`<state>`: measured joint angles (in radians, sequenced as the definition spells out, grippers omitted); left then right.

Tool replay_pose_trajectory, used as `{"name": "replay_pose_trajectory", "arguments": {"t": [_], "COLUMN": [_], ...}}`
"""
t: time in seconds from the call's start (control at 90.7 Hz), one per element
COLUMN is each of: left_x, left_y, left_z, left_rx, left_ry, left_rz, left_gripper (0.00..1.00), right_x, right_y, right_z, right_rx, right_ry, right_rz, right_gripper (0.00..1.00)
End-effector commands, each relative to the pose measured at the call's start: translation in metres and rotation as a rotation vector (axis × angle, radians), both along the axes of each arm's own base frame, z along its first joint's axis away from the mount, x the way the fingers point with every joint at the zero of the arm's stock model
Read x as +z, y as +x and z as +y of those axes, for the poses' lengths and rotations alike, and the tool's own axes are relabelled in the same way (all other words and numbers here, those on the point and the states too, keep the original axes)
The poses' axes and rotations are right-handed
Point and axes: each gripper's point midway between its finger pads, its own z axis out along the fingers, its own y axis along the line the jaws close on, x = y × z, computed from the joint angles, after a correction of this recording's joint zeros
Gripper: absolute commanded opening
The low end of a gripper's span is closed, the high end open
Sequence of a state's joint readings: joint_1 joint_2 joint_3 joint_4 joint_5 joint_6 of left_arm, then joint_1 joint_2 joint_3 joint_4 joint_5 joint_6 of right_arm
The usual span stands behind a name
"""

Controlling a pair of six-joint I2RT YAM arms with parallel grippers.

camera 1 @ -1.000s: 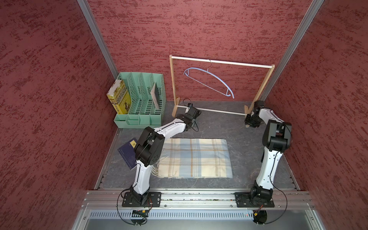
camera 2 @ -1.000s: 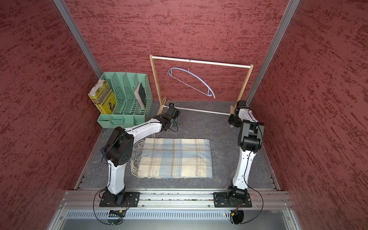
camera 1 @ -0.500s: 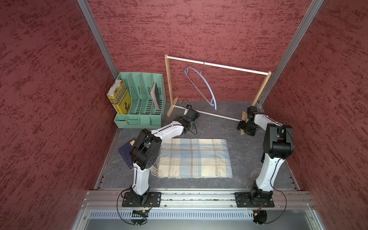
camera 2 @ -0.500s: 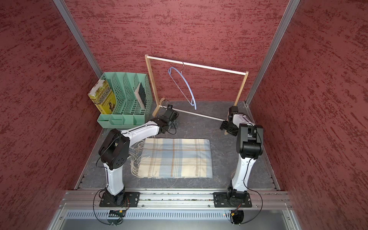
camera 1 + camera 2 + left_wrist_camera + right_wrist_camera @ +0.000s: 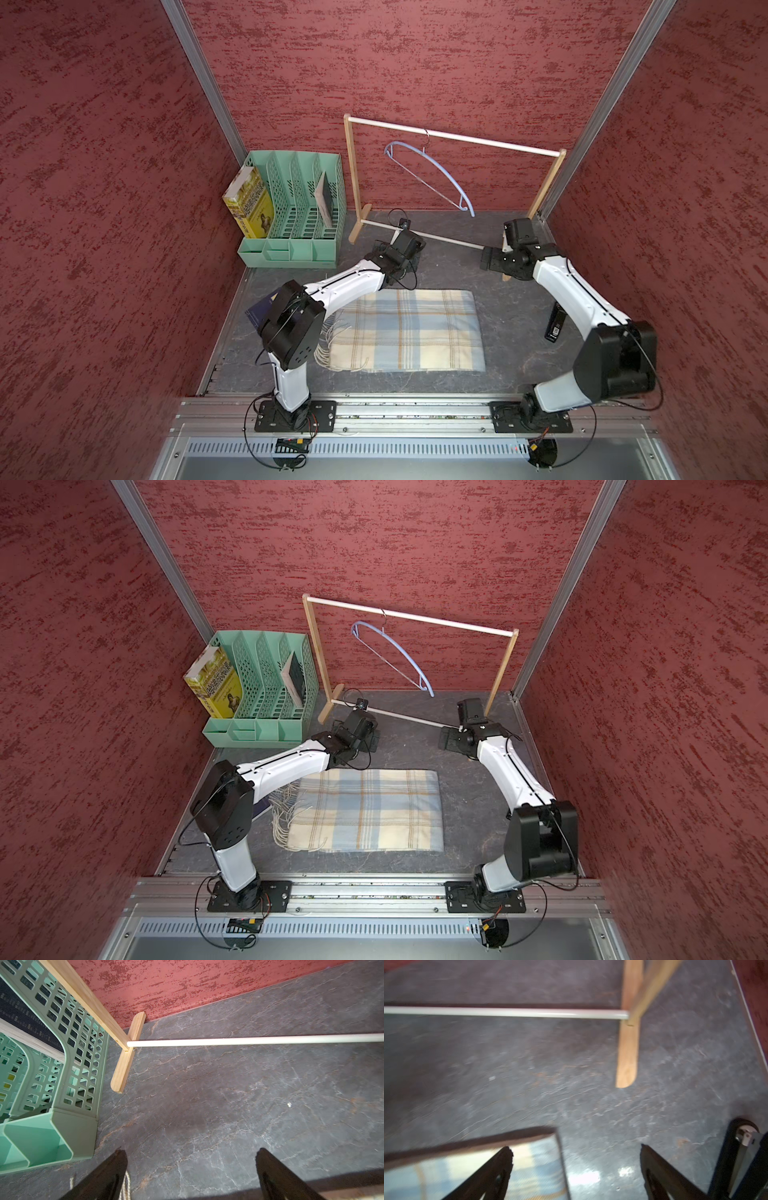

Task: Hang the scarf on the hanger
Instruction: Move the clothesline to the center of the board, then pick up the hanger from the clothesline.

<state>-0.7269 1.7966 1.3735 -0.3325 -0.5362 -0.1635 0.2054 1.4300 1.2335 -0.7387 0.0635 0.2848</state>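
Observation:
The plaid scarf [image 5: 403,330] [image 5: 365,810] lies flat and folded mid-table, with its fringe toward the left arm. Its corner shows blurred in the right wrist view [image 5: 529,1167]. The light-blue hanger [image 5: 432,166] [image 5: 395,646] hangs tilted by its hook from the rack's top rod. My left gripper [image 5: 409,257] [image 5: 191,1150] stands open over bare floor, just in front of the rack's lower rod. A cream strand lies beside one finger. My right gripper [image 5: 490,259] [image 5: 575,1146] is open and empty beside the rod's right end, near the rack's right foot.
The wooden rack [image 5: 457,139] stands at the back, its lower rod [image 5: 249,1041] close ahead of both grippers. A green file organizer [image 5: 291,208] with books stands at the back left. A dark-blue book [image 5: 259,309] lies under the left arm, and a black object [image 5: 555,324] lies at the right.
The right gripper has opened and drawn leftward away from the rack's right foot. The rack has shifted left and skewed, its right end now nearer. The hanger has swung. The left arm has barely moved.

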Motion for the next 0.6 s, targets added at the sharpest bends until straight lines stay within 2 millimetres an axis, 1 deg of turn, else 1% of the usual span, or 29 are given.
{"name": "replay_pose_trajectory", "arguments": {"t": [0.0, 0.066, 0.143, 0.209, 0.264, 0.331, 0.386, 0.408, 0.441, 0.485, 0.551, 0.584], "left_x": [0.019, 0.023, 0.026, 0.027, 0.028, 0.028, 0.028, 0.028, 0.027, 0.026, 0.024, 0.023], "left_y": [-0.015, -0.025, -0.035, -0.041, -0.045, -0.048, -0.049, -0.050, -0.050, -0.051, -0.052, -0.051], "left_z": [0.010, 0.015, 0.022, 0.024, 0.024, 0.022, 0.020, 0.019, 0.018, 0.016, 0.015, 0.015], "left_rx": [0.028, 0.043, 0.069, 0.082, 0.093, 0.098, 0.099, 0.099, 0.099, 0.098, 0.098, 0.100], "left_ry": [-0.010, -0.020, -0.034, -0.054, -0.075, -0.092, -0.100, -0.102, -0.100, -0.098, -0.096, -0.094], "left_rz": [-0.024, -0.022, -0.015, -0.009, -0.004, 0.004, 0.010, 0.013, 0.018, 0.021, 0.026, 0.025], "left_gripper": [1.00, 1.00, 1.00, 1.00, 1.00, 1.00, 1.00, 1.00, 1.00, 1.00, 1.00, 1.00], "right_x": [0.048, 0.086, 0.126, 0.150, 0.162, 0.172, 0.170, 0.164, 0.165, 0.159, 0.155, 0.153], "right_y": [-0.027, -0.036, -0.037, -0.031, -0.022, -0.009, 0.005, 0.012, 0.015, 0.025, 0.040, 0.050], "right_z": [0.039, 0.055, 0.059, 0.059, 0.060, 0.065, 0.076, 0.083, 0.094, 0.106, 0.114, 0.115], "right_rx": [0.166, 0.256, 0.298, 0.320, 0.333, 0.364, 0.418, 0.446, 0.504, 0.566, 0.610, 0.612], "right_ry": [0.000, 0.030, 0.036, 0.006, -0.019, -0.048, -0.052, -0.050, -0.032, -0.024, -0.044, -0.072], "right_rz": [-0.093, -0.172, -0.255, -0.307, -0.327, -0.349, -0.342, -0.328, -0.330, -0.318, -0.326, -0.335], "right_gripper": [0.99, 0.98, 0.98, 0.97, 0.96, 0.96, 0.96, 0.96, 0.97, 0.97, 0.97, 0.97]}}
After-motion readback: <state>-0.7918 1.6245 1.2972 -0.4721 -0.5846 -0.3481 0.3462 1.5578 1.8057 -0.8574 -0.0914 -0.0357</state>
